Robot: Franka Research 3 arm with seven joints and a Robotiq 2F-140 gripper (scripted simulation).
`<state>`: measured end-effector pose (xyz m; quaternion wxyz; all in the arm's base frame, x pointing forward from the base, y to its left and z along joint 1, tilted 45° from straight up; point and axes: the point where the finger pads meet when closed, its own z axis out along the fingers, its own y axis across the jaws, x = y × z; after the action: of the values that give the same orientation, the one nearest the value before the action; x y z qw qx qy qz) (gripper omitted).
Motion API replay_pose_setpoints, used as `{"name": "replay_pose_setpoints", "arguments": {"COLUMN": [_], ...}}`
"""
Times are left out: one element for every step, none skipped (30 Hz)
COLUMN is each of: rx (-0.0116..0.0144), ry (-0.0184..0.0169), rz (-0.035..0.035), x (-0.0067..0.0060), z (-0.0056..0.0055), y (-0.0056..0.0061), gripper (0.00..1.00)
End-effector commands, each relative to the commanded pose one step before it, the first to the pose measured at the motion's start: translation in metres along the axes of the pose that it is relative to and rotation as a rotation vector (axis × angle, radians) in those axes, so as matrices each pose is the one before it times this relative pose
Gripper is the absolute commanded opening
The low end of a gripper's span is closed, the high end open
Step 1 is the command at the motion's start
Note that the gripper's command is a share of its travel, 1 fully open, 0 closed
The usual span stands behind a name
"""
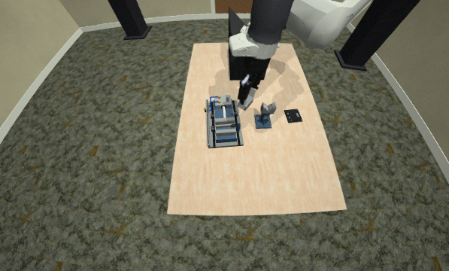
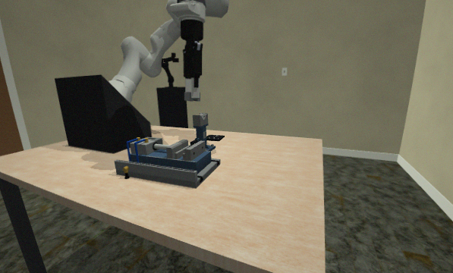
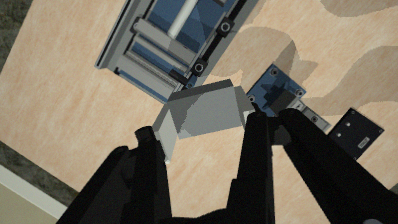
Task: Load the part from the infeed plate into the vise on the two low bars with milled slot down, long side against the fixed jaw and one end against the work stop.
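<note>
My gripper point(image 3: 205, 107) is shut on the part point(image 3: 202, 112), a grey block, and holds it high above the table. In the top view the gripper point(image 1: 245, 101) hangs between the vise point(image 1: 224, 121) and the V-block point(image 1: 267, 110). In the exterior view the part point(image 2: 190, 93) hangs well above the V-block point(image 2: 200, 122). The vise point(image 2: 169, 157) stands open, its cylinder rod point(image 2: 162, 145) at the far end. In the wrist view the vise point(image 3: 175, 45) is at the top and the V-block point(image 3: 276, 96) is to the right of the part. I cannot see the part's slot.
The black infeed plate point(image 1: 293, 116) lies bare to the right of the V-block and shows in the wrist view point(image 3: 356, 134). A black box point(image 2: 97, 114) stands at the back of the table. A small yellow-topped post point(image 2: 126, 171) stands by the vise's near-left corner.
</note>
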<state>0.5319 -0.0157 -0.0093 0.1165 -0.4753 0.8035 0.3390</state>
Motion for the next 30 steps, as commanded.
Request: {"name": "replay_pose_setpoints", "arguments": {"rx": [-0.01317, -0.00036, -0.00027, 0.00000, 0.00000, -0.00066, -0.00070, -0.00058, -0.00015, -0.00072, -0.00005, -0.00081, -0.00062, -0.00023, -0.00087, -0.00003, -0.00094, -0.00087, -0.00011, -0.00101, 0.00000, 0.00000, -0.00104, -0.00107, -0.00109, -0.00111, -0.00103, -0.00009, -0.00112, -0.00111], "ry": [-0.00208, -0.00033, -0.00028, 0.00000, 0.00000, -0.00079, -0.00096, -0.00087, -0.00024, -0.00118, -0.00008, -0.00140, -0.00110, -0.00042, -0.00158, -0.00005, -0.00173, -0.00161, -0.00020, -0.00188, 0.00000, 0.00000, -0.00193, -0.00197, -0.00199, -0.00200, -0.00184, -0.00016, -0.00197, -0.00194], "rz": [0.17373, 0.01785, 0.01302, 0.00000, 0.00000, 0.03062, 0.03032, 0.02388, 0.00609, 0.02770, 0.00185, 0.02907, 0.02096, 0.00758, 0.02709, 0.00087, 0.02733, 0.02374, 0.00292, 0.02593, 0.00000, 0.00000, 0.02516, 0.02434, 0.02349, 0.02259, 0.01998, 0.00169, 0.02071, 0.01973], "x": [0.00388, 0.00128, 0.00091, 0.00000, 0.00000, 0.00209, 0.00195, 0.00145, 0.00035, 0.00157, 0.00010, 0.00154, 0.00103, 0.00035, 0.00124, 0.00004, 0.00116, 0.00092, 0.00010, 0.00092, 0.00000, 0.00000, 0.00081, 0.00071, 0.00061, 0.00052, 0.00040, 0.00003, 0.00036, 0.00030], "z": [-0.00012, 0.00022, 0.00016, 0.00000, 0.00000, 0.00040, 0.00041, 0.00033, 0.00009, 0.00040, 0.00003, 0.00042, 0.00031, 0.00011, 0.00041, 0.00001, 0.00041, 0.00036, 0.00004, 0.00039, 0.00000, 0.00000, 0.00038, 0.00036, 0.00035, 0.00033, 0.00029, 0.00002, 0.00029, 0.00028], "y": [-0.00781, -0.00263, -0.00193, 0.00000, 0.00000, -0.00455, -0.00454, -0.00360, -0.00092, -0.00419, -0.00028, -0.00442, -0.00321, -0.00116, -0.00415, -0.00013, -0.00420, -0.00366, -0.00045, -0.00400, 0.00000, 0.00000, -0.00389, -0.00377, -0.00364, -0.00350, -0.00309, -0.00026, -0.00320, -0.00305], "gripper": [0.00, 0.00, 0.00, 0.00, 0.00, 0.00, 0.00, 0.00, 0.00, 0.00, 0.00, 0.00, 0.00, 0.00, 0.00, 0.00, 0.00, 0.00, 0.00, 0.00, 0.00, 0.00, 0.00, 0.00, 0.00, 0.00, 0.00, 0.00, 0.00, 0.00]}}
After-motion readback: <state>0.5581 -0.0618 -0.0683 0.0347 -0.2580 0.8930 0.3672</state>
